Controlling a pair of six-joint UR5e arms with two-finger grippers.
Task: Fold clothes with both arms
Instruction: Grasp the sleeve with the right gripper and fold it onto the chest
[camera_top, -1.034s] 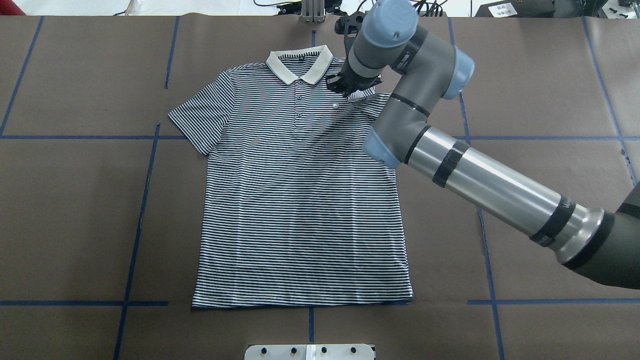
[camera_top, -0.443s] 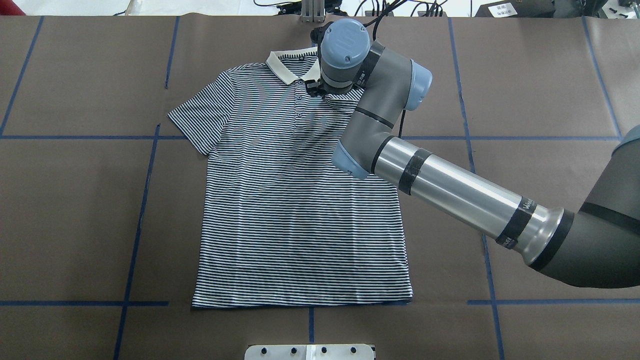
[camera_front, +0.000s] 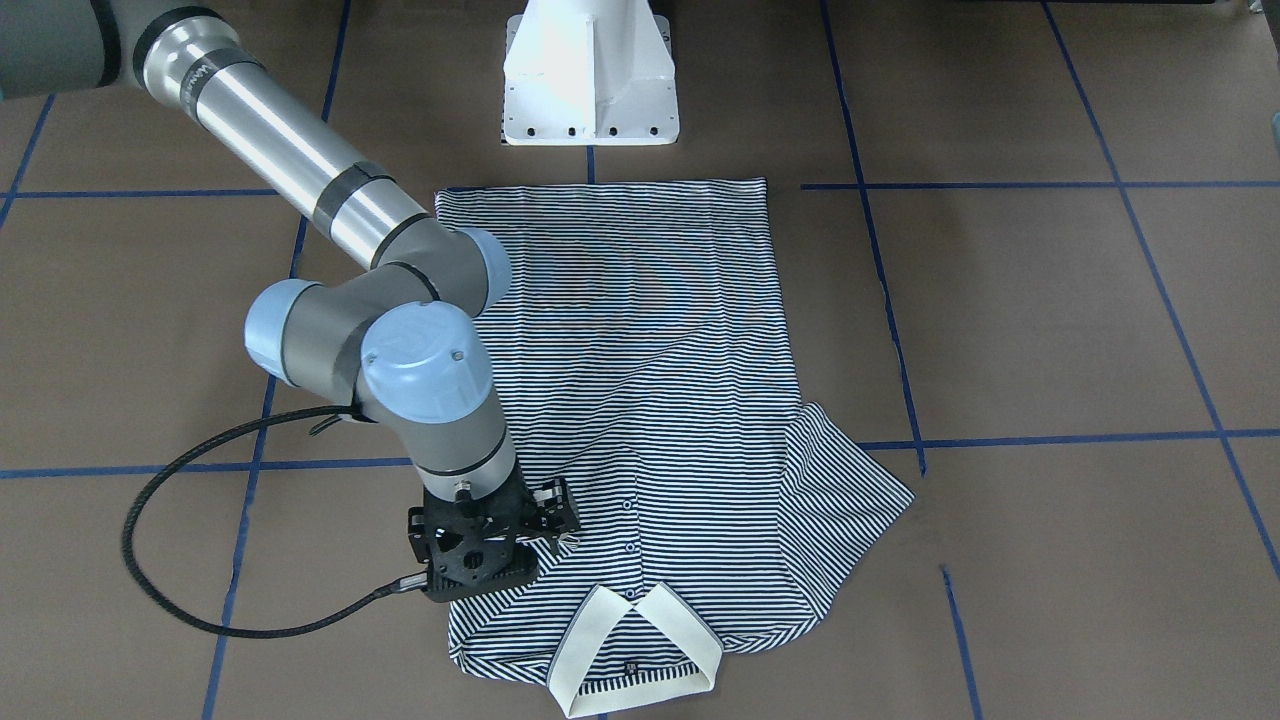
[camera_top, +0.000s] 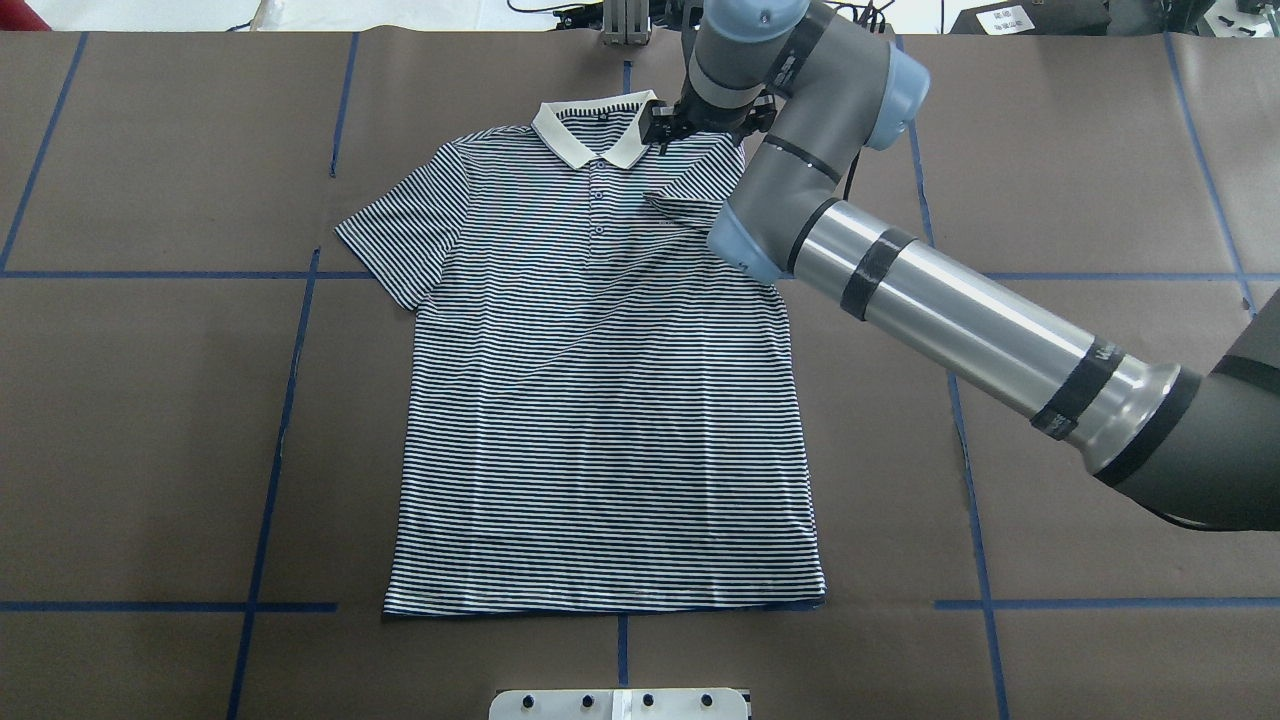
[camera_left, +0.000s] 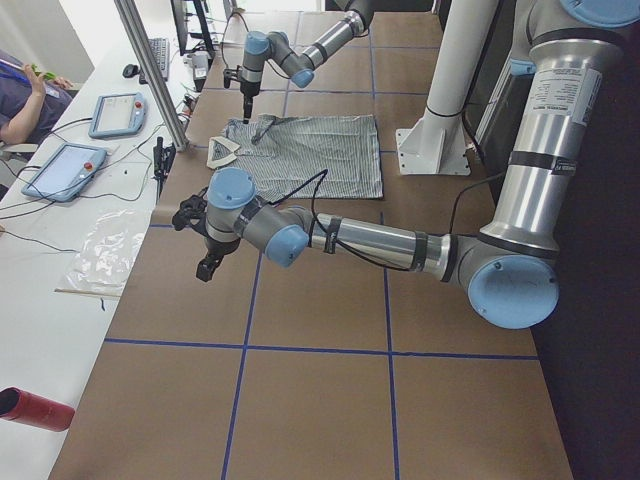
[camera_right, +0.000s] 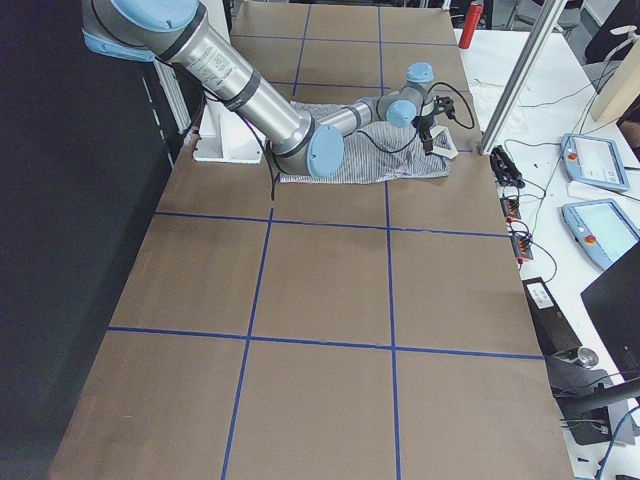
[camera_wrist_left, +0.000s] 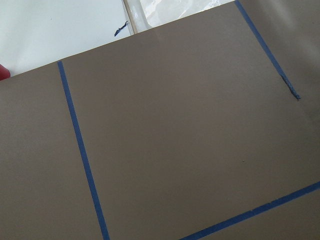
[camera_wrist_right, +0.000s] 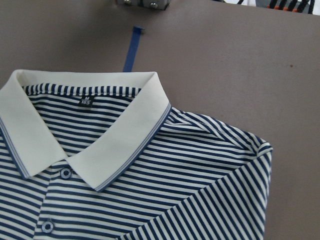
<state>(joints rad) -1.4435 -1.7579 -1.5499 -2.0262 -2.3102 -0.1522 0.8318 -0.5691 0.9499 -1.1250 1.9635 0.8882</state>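
Brown desk (camera_top: 150, 400): polo shirt (camera_top: 600, 400) lengthwise from base, collar-side shoulder under right hand (camera_front: 485, 548), which is open.

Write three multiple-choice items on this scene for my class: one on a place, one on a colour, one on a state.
1. Over which part of the shirt is the right gripper?
A. hem
B. shoulder beside the collar
C. spread-out sleeve

2. What colour is the collar?
A. cream
B. red
C. black

3. How does the sleeve nearest the right gripper lie?
A. spread flat
B. rolled up
C. folded in over the chest

Answers:
1 B, the overhead view shows it just beside the collar.
2 A, the right wrist view shows it cream with a thin blue line.
3 C, its striped flap slants across the chest.
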